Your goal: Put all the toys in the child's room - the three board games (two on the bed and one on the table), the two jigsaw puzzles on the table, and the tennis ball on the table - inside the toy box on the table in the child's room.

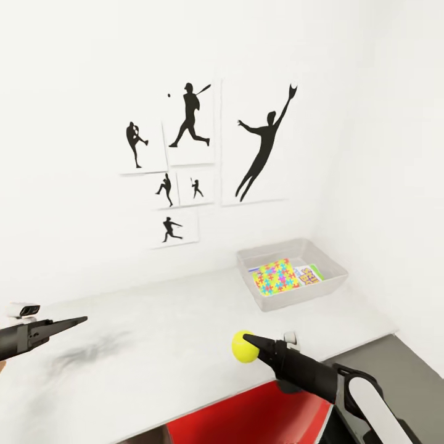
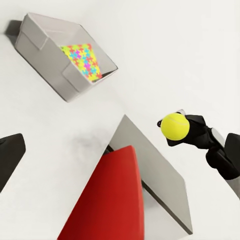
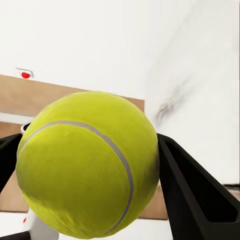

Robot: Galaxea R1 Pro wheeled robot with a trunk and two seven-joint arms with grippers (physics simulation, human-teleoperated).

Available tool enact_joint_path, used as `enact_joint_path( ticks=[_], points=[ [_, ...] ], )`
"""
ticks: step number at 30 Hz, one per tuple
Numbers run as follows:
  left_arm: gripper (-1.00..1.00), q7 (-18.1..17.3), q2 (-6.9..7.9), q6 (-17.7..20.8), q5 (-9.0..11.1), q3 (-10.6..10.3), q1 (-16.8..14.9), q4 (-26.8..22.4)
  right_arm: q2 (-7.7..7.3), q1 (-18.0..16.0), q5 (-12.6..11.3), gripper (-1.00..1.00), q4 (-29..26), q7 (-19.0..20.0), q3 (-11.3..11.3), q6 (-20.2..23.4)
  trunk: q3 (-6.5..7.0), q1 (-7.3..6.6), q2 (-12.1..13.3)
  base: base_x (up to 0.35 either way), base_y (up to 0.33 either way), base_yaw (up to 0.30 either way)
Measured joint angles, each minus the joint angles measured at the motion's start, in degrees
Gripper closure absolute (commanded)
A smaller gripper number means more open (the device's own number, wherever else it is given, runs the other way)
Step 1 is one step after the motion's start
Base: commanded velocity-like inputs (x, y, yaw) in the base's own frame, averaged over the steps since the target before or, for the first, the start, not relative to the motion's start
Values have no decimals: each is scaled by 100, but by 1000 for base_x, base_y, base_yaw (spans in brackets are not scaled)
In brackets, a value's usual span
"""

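My right gripper (image 1: 253, 346) is shut on the yellow-green tennis ball (image 1: 240, 349), holding it just above the front of the pale grey table (image 1: 154, 320). The right wrist view shows the ball (image 3: 85, 165) close up between two black fingers (image 3: 192, 190). The light grey toy box (image 1: 333, 266) stands at the table's back right, beyond the ball. Inside it lie a mosaic jigsaw puzzle (image 1: 275, 277) and a Skip-Bo board game (image 1: 309, 275). The left wrist view shows the box (image 2: 42, 42), the puzzle (image 2: 82, 60) and the ball (image 2: 174, 126). My left gripper (image 1: 71, 323) hovers open over the table's left end.
A red chair (image 1: 246, 413) is tucked under the table's front edge. The lower dark grey top (image 1: 388, 364) joins on at the right. Black silhouette sports posters (image 1: 259, 148) hang on the white wall behind the table, and a side wall closes in right of the toy box.
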Motion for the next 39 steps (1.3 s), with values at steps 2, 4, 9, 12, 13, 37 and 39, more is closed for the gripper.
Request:
enact_joint_path(
  ticks=[2, 4, 9, 12, 13, 37, 39],
  points=[
    [-100, 0, -1, 0, 0, 0, -1, -8, 1, 0, 0, 100, 0, 1, 1, 0, 6, 0, 0, 0, -109, -70],
    [-100, 1, -2, 0, 0, 1, -1, -13, -4, 0, -1, 100, 0, 2, 1, 0, 8, 0, -1, 0, -49, -32],
    [-100, 1, -3, 0, -6, 0, 0, -13, 1, 0, 2, 100, -1, -3, 1, -3, 11, -1, -1, 78, -115, -10],
    [-100, 1, -3, 0, -7, 0, 0, -9, 7, 0, 40, 100, 0, -6, 1, -9, 11, 0, 0, 93, -96, -2],
    [-100, 1, -3, 0, -7, 0, -1, -8, 8, 0, 97, 100, 0, -6, 1, -9, 11, 0, 0, 56, -55, -1],
    [-100, 1, -2, 0, -7, 8, -2, 1, 18, -4, 561, 100, 9, 3, -39, -10, 11, 0, -1, 67, -42, 0],
    [-100, 1, -3, 0, -8, 9, -1, 1, 18, -7, 561, 100, 9, 3, -41, -10, 11, 0, 0, 80, 0, 0]
  ],
)
